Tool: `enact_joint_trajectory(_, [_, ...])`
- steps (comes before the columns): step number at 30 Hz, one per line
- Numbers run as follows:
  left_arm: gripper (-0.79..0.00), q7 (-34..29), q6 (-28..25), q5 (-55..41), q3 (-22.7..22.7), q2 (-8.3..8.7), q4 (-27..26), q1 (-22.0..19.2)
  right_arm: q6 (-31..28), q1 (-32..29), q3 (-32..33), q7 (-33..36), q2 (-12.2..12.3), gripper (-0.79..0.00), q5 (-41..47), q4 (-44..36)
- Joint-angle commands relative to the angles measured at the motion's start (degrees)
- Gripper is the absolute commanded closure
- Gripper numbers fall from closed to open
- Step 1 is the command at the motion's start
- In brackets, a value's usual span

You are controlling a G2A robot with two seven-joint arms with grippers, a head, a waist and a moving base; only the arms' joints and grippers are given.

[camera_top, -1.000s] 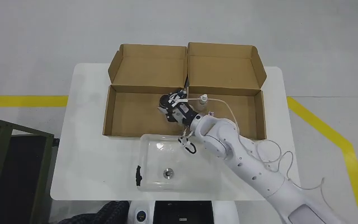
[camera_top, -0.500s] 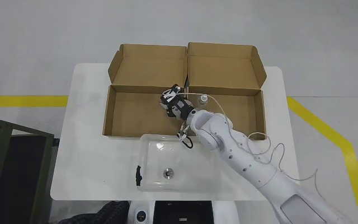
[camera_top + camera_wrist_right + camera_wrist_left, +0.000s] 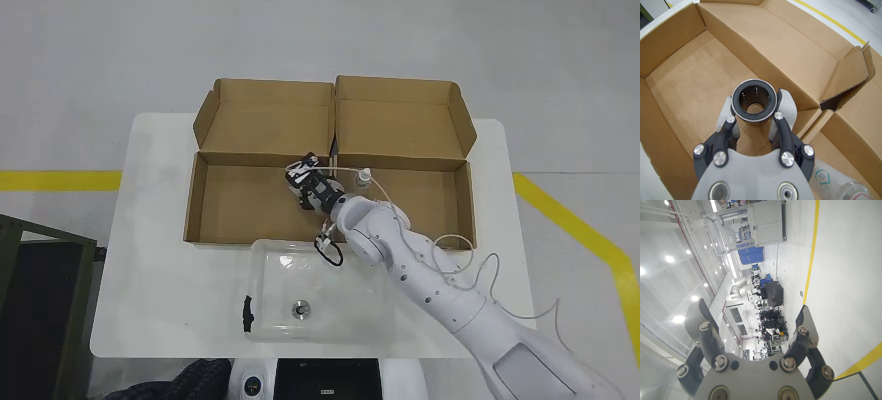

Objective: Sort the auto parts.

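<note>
My right gripper (image 3: 755, 102) is shut on a black cylindrical bearing (image 3: 754, 116) with a metal rim and a hollow bore. It holds the bearing above the floor of the left cardboard box (image 3: 693, 79), near the wall shared with the right box. In the top view, the right gripper (image 3: 305, 172) hangs over the left box's (image 3: 235, 205) far right corner. My left gripper (image 3: 753, 308) is open with nothing between its fingers and points out at the room, away from the table.
A right cardboard box (image 3: 430, 205) holds a small clear bottle (image 3: 364, 178) at its far-left corner. A clear plastic bin (image 3: 256, 262) in front of the boxes holds a small round metal part (image 3: 298, 310), and a black part (image 3: 245, 313) lies on its left rim.
The right arm has carried the bearing a little toward the far side of the left box. The parts at the bin have not moved.
</note>
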Motion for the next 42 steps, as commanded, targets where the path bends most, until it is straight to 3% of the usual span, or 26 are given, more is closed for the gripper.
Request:
enact_joint_trajectory(1, [-0.785, 0.00, 0.00, 0.00, 0.00, 0.00, 0.00, 0.00, -0.10, -0.06, 0.10, 0.15, -0.21, -0.139, -0.27, 0.24])
enact_joint_trajectory(9, [-0.785, 0.00, 0.00, 0.00, 0.00, 0.00, 0.00, 0.00, -0.37, -0.58, 0.57, 0.99, -0.84, -0.289, -1.94, 0.58])
enact_joint_trajectory(27, [-0.785, 0.00, 0.00, 0.00, 0.00, 0.00, 0.00, 0.00, -2.76, -6.19, 5.74, 2.39, 0.06, -0.416, -6.84, -7.96])
enact_joint_trajectory(42, [-0.785, 0.00, 0.00, 0.00, 0.00, 0.00, 0.00, 0.00, -16.69, -17.99, 11.99, 0.84, 3.09, -0.548, -10.16, -27.29])
